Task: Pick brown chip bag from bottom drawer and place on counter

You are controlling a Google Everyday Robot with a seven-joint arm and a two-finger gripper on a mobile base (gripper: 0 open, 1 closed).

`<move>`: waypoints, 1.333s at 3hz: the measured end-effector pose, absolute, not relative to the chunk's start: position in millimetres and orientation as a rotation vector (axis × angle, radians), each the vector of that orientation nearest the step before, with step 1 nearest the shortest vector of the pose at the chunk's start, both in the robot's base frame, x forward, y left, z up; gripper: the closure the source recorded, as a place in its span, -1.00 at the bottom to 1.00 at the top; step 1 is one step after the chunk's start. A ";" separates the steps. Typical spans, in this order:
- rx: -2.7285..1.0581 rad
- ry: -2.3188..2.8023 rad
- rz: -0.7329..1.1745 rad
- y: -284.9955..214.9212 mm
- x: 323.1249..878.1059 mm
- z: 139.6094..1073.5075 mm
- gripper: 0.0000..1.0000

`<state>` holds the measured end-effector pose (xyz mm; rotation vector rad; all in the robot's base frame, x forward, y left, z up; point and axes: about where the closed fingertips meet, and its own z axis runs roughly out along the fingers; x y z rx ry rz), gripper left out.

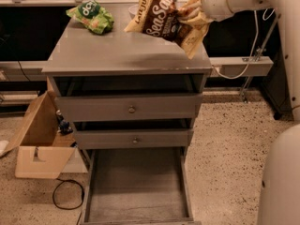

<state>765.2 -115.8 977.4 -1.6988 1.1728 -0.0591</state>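
The brown chip bag [164,20], dark brown with tan ends and white "Sea Salt" lettering, hangs tilted in the air above the right rear part of the counter [126,55]. My gripper [193,17] is shut on the bag's right end, reaching in from the upper right on the white arm. The bag's lower corner is close over the counter's right edge. The bottom drawer [136,191] is pulled fully out at the bottom of the view, with nothing on its grey floor.
A green chip bag [91,15] lies at the counter's back left. The two upper drawers [131,109] with round knobs are slightly open. An open cardboard box [40,139] and a black cable [65,196] are on the floor at left. Part of my white arm is at lower right.
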 end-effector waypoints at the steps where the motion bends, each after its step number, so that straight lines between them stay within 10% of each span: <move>1: -1.716 1.192 -0.028 -101.7 773.9 972.1 0.47; 4: -1.758 1.188 0.023 -88.8 777.4 966.2 -0.92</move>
